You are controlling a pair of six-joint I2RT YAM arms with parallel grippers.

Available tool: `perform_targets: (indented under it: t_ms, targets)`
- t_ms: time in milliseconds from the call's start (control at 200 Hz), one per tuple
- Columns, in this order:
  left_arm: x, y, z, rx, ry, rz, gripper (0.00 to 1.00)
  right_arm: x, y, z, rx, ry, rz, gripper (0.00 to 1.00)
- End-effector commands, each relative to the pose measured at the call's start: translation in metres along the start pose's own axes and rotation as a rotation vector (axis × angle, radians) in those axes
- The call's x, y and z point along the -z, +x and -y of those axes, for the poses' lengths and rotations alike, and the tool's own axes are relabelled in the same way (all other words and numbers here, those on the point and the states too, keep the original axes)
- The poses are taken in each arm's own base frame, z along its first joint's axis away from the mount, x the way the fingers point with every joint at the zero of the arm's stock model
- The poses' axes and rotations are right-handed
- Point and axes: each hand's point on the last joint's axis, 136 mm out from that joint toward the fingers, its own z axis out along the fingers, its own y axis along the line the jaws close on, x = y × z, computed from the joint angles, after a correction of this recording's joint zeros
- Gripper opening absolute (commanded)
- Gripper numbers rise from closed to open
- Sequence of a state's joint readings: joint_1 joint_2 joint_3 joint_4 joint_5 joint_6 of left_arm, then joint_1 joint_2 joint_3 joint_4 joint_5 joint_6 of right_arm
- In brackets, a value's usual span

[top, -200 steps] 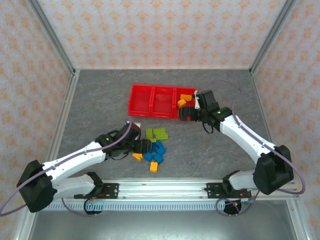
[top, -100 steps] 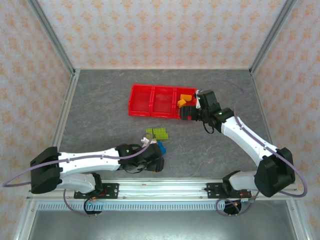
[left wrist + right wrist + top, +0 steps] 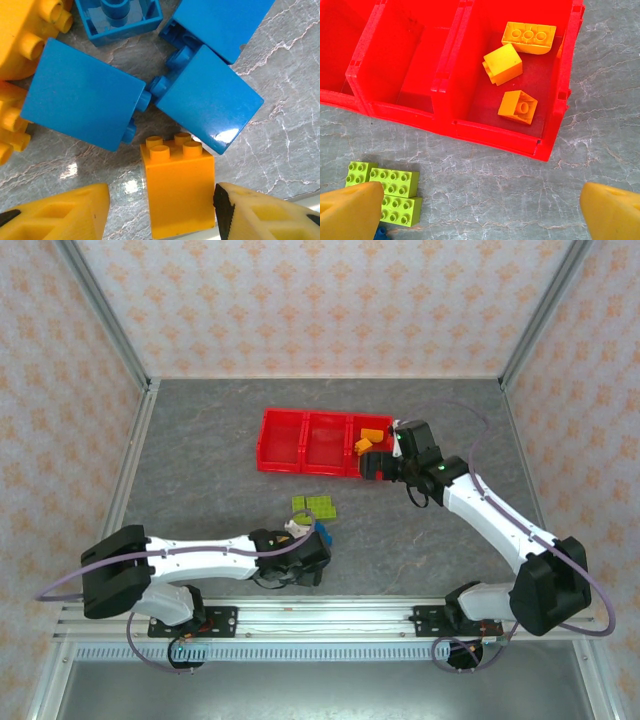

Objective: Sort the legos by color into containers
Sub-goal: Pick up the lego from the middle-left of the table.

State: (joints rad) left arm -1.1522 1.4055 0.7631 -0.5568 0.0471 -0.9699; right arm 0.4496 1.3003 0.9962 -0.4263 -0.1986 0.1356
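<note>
tray (image 3: pixel 268 440) at back, three bricks (image 3: pixel 517 65) in its right-end compartment, brick cluster (image 3: pixel 314 506) in front of tray, pile (image 3: pixel 85 95) nearer still, one brick (image 3: pixel 177 192) between left gripper (image 3: pixel 160 210) fingers

Bright, even light from above in all views. Soft short shadows beside lime green studded bricks (image 3: pixel 395 192). White glare patches on glossy grey marbled table (image 3: pixel 72 170) and blue plastic brick (image 3: pixel 207 97). Right gripper (image 3: pixel 480 212) fingertips (image 3: pixel 350 210) slightly out of focus; the rest sharp.
</note>
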Motion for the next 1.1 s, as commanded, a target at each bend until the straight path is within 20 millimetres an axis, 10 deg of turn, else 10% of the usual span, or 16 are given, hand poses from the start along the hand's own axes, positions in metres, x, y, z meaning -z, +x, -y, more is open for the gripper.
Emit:
perform_targets:
  t_ms: [0, 420, 871, 1091]
  targets:
    - [-0.002, -0.005, 0.008, -0.019, -0.010, 0.008, 0.61, 0.004, 0.000, 0.002, -0.013, 0.005, 0.011, 1.00]
    - [-0.019, -0.002, 0.006, -0.059, -0.069, -0.024, 0.60, 0.002, 0.000, 0.003, -0.013, 0.011, 0.008, 1.00]
    - [-0.020, -0.005, 0.011, -0.088, -0.115, -0.024, 0.15, 0.005, -0.012, 0.003, -0.013, 0.027, 0.036, 1.00]
    - [0.003, -0.020, 0.028, -0.051, -0.015, 0.086, 0.08, 0.009, -0.016, 0.007, -0.040, 0.046, 0.060, 1.00]
